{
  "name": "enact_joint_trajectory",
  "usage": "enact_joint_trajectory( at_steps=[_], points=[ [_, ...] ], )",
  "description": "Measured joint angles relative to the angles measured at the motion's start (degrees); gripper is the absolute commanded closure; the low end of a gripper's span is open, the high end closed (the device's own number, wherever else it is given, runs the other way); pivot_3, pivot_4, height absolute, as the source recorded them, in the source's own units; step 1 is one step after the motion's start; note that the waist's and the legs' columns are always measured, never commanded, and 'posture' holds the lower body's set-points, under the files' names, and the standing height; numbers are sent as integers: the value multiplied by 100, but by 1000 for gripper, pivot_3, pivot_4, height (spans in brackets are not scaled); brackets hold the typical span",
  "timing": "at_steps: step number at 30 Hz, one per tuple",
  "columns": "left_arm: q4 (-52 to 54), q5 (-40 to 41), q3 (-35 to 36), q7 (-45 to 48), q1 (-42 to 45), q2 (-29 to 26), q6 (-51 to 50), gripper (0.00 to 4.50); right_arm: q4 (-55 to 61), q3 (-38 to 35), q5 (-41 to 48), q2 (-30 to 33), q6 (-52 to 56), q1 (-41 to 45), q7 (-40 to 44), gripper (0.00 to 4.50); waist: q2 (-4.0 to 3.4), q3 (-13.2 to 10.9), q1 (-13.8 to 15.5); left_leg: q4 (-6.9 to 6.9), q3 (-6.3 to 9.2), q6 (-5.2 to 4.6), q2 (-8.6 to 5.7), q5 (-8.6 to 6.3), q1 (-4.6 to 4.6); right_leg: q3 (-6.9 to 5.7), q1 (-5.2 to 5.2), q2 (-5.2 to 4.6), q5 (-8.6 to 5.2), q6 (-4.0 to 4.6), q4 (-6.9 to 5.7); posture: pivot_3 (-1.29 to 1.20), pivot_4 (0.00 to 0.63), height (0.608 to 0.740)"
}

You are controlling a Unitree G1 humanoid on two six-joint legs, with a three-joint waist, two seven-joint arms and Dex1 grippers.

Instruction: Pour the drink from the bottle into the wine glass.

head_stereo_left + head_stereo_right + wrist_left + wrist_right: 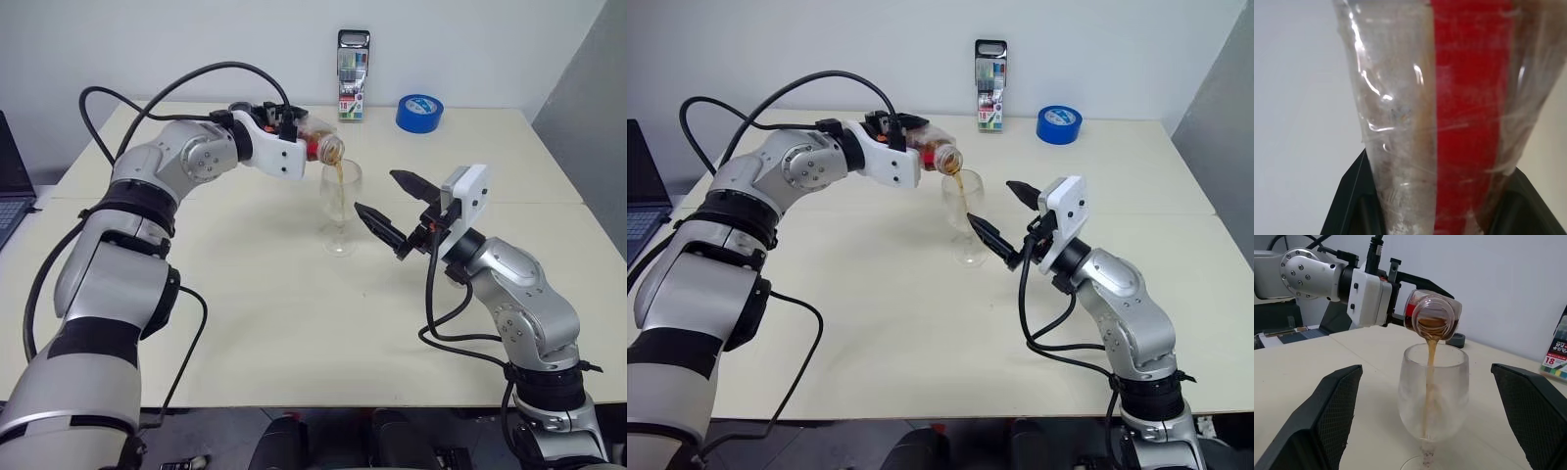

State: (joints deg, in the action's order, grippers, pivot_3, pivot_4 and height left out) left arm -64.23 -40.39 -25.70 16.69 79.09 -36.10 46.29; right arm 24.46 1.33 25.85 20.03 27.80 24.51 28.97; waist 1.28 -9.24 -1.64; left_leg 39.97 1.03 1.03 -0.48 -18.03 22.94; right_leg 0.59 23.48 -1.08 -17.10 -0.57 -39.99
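My left gripper (290, 125) is clamped on the bottle (315, 143), tipped with its open mouth over the wine glass (341, 208), which stands mid-table (294, 323) near centre. The drink (1429, 382) falls in a thin stream into the bowl. My right gripper (390, 206) waits with fingers spread wide and holding nothing, just beside the glass at its 3 o'clock. I judge the pour goes best if I keep the mouth above the rim's centre, tilt slowly, and avoid knocking the glass.
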Motion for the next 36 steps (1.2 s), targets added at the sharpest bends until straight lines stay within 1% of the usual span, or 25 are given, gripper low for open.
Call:
enact_joint_trajectory(
  at_steps=[11, 17, 36],
  points=[
    [-300, -399, -354, -426, 206, -61, 59, 2746, -60, -2, -1, 5, -48, 0, 60, 0, 0, 0, 0, 0, -3, 0, 0, 0, 0, 2, 2, 0, 0, 0, -2, 0, 150, 740],
    [-325, -526, -425, -621, 381, -70, 73, 2746, -60, -2, 1, 3, -49, -1, 78, 0, 0, 0, 0, 0, -4, 0, 0, 0, -1, 3, 2, 0, 0, 0, -2, 0, 150, 740],
    [-414, -930, -690, -1043, 535, -70, 151, 2746, -48, 3, -4, -85, -91, -68, 4, 0, 0, 0, 0, 1, -9, 0, 0, 0, -1, 6, 4, 0, 0, 0, -4, 0, 150, 740]
  ],
)
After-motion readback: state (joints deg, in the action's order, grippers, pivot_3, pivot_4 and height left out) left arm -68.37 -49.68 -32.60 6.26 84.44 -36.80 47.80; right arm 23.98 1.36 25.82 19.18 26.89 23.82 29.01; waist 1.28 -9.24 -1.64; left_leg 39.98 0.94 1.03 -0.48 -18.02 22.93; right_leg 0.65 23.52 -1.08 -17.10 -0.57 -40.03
